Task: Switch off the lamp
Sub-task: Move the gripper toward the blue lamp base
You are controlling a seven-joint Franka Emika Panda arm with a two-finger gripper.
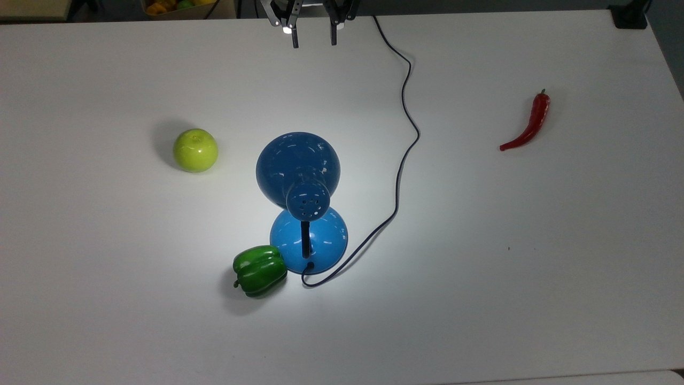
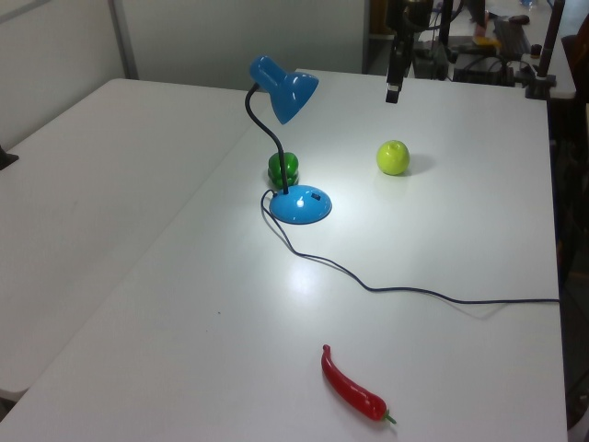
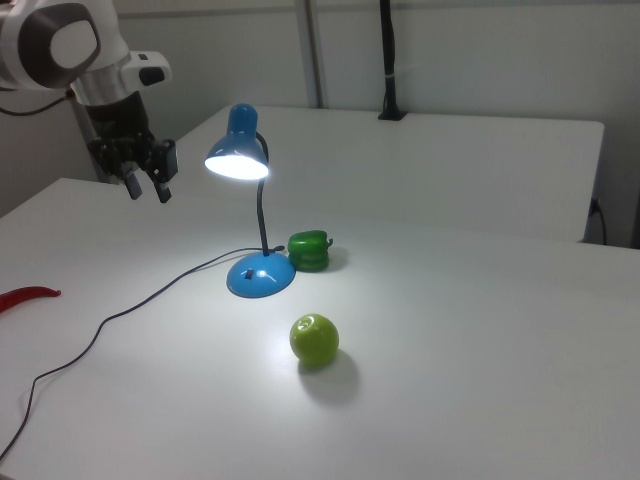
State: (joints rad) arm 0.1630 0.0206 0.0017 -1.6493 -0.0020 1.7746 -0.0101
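Observation:
The blue lamp stands mid-table and is lit, its dome shade (image 1: 291,160) over the round base (image 1: 320,240) and a bright pool of light around it. From the right view the shade (image 3: 238,155) glows underneath, above the base (image 3: 260,277). A thin dark cord (image 1: 406,133) runs from the base to the table's far edge. My gripper (image 1: 313,38) hangs open above that far edge, well away from the lamp, with nothing between its fingers. It also hangs high in the left view (image 2: 393,92) and at the right view's left (image 3: 148,190).
A green apple (image 1: 195,150) lies at the top view's left of the shade. A green bell pepper (image 1: 259,270) touches the base. A red chilli (image 1: 529,125) lies far at the top view's right. A black clamp (image 1: 630,16) sits at the far right corner.

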